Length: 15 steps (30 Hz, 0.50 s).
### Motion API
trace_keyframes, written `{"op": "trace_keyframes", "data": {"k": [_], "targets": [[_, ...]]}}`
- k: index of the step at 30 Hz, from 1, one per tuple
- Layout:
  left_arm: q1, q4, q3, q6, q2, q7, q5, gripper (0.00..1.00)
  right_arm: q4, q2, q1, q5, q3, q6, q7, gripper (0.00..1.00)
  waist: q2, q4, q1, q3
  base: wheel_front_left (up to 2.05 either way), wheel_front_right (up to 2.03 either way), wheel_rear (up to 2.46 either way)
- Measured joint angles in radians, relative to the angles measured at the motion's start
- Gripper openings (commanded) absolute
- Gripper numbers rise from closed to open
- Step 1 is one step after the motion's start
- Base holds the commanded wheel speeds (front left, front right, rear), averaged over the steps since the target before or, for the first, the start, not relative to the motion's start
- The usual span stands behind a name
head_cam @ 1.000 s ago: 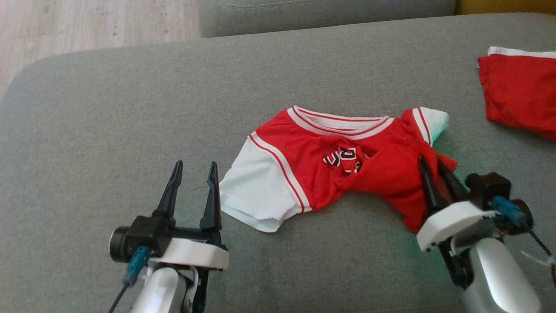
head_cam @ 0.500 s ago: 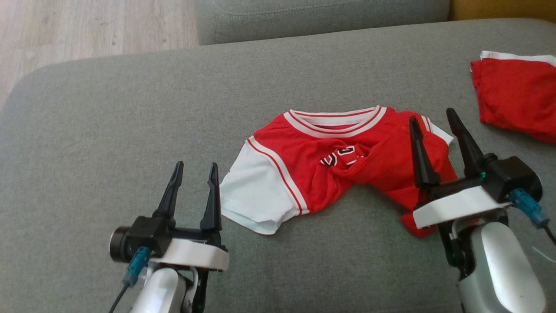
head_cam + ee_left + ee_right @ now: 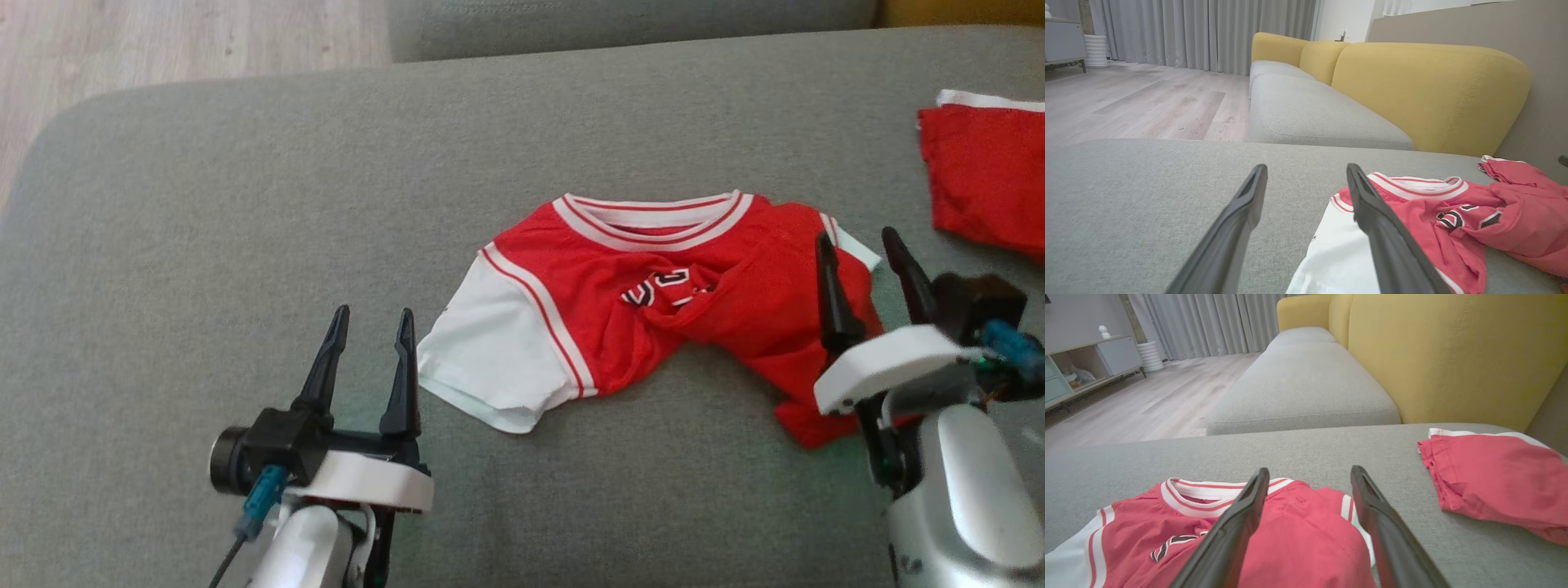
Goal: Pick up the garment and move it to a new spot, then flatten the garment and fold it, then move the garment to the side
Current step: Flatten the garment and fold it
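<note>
The garment (image 3: pixel 653 302) is a red jersey with white sleeves and striped collar, lying crumpled on the grey sofa cushion (image 3: pixel 245 204). In the left wrist view the garment (image 3: pixel 1437 216) lies to the right of the fingers; in the right wrist view the garment (image 3: pixel 1290 526) spreads under them. My left gripper (image 3: pixel 367 322) stands open just left of the white sleeve, touching nothing. My right gripper (image 3: pixel 857 249) is open above the jersey's right edge, with nothing between its fingers.
A second red cloth (image 3: pixel 988 184) with a white hem lies at the cushion's far right, also (image 3: pixel 1494 477). Yellow backrests (image 3: pixel 1429 90) stand behind another grey seat (image 3: pixel 1306 384). Wood floor (image 3: pixel 163 41) lies beyond the cushion's far left edge.
My right gripper opened, let go of the jersey's right side and rose above it. The jersey settled onto the cushion. The camera shifted slightly. The left gripper stayed still.
</note>
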Motion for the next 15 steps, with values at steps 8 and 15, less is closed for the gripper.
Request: {"op": "trace_keyframes", "data": {"k": [8,15], "targets": [[-0.011,0.001,-0.002,0.000,0.000,0.000,0.000,1.00,0.140,0.002,-0.057,0.002,-0.073,0.000,0.046,1.00,0.0000,0.032,0.0000,0.037,0.00,0.00,0.00],[-0.012,0.002,-0.001,-0.001,0.000,0.000,0.000,1.00,0.203,0.003,-0.079,0.009,-0.064,0.000,0.031,0.00,0.0000,0.038,0.0001,0.053,0.00,0.00,0.00]]}}
